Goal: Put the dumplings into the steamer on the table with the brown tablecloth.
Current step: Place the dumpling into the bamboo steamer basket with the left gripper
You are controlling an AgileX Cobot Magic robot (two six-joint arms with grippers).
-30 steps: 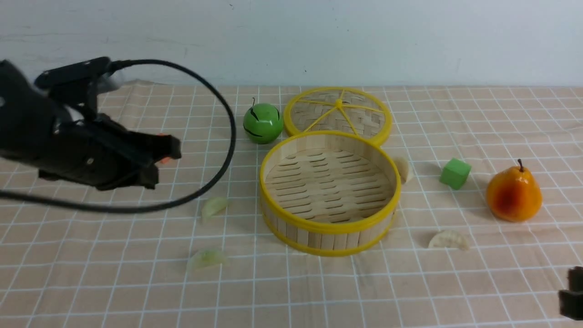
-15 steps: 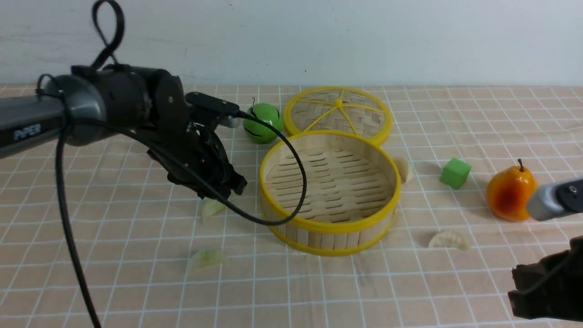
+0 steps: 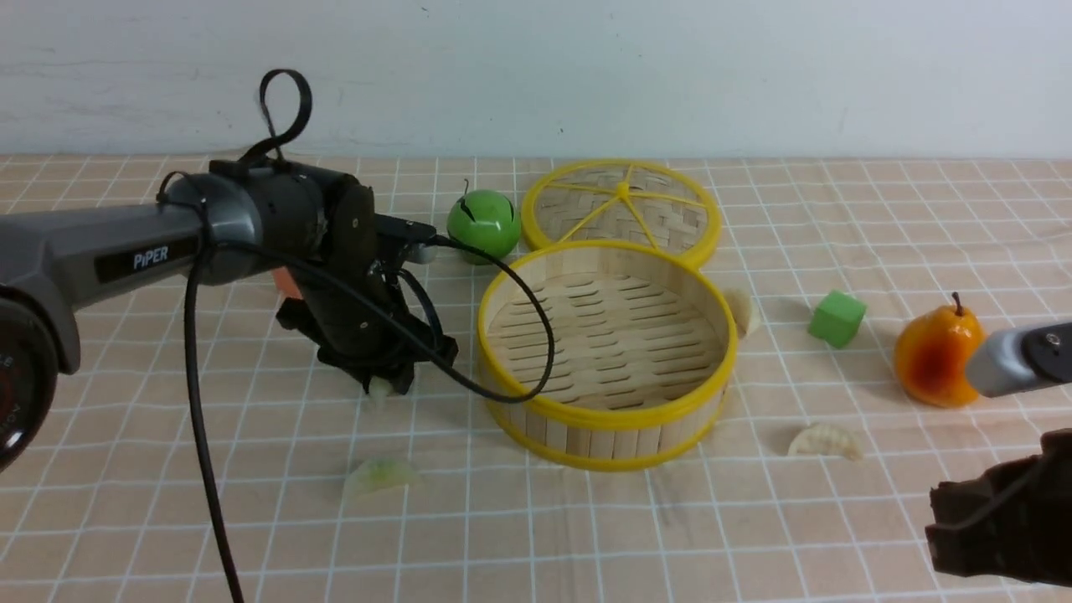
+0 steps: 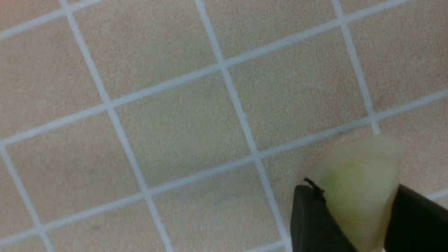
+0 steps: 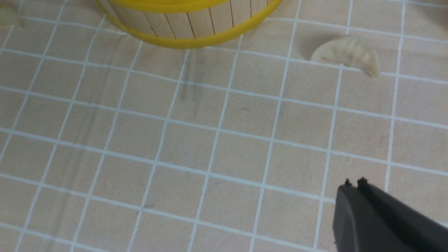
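The steamer (image 3: pixel 607 416) stands empty mid-table on the brown tablecloth (image 3: pixel 536 536). My left gripper (image 3: pixel 383 383) is down at the cloth just left of the steamer, its jaws pressed against both sides of a pale green dumpling (image 4: pixel 357 182) that rests on the cloth. A second green dumpling (image 3: pixel 381 475) lies nearer the front. One cream dumpling (image 3: pixel 825 440) lies front right of the steamer, and also shows in the right wrist view (image 5: pixel 346 54). Another (image 3: pixel 741 311) lies against the steamer's far right wall. My right gripper (image 5: pixel 353 183) is shut and empty at the front right.
The flat woven lid (image 3: pixel 621 201) lies behind the steamer, with a green apple (image 3: pixel 483 224) to its left. A green cube (image 3: pixel 837 318) and an orange pear (image 3: pixel 942 356) sit to the right. The left arm's cable loops over the steamer's near left rim.
My left arm swung in from the far left and came down over the green dumpling beside the steamer. My right arm moved further into view at the front right.
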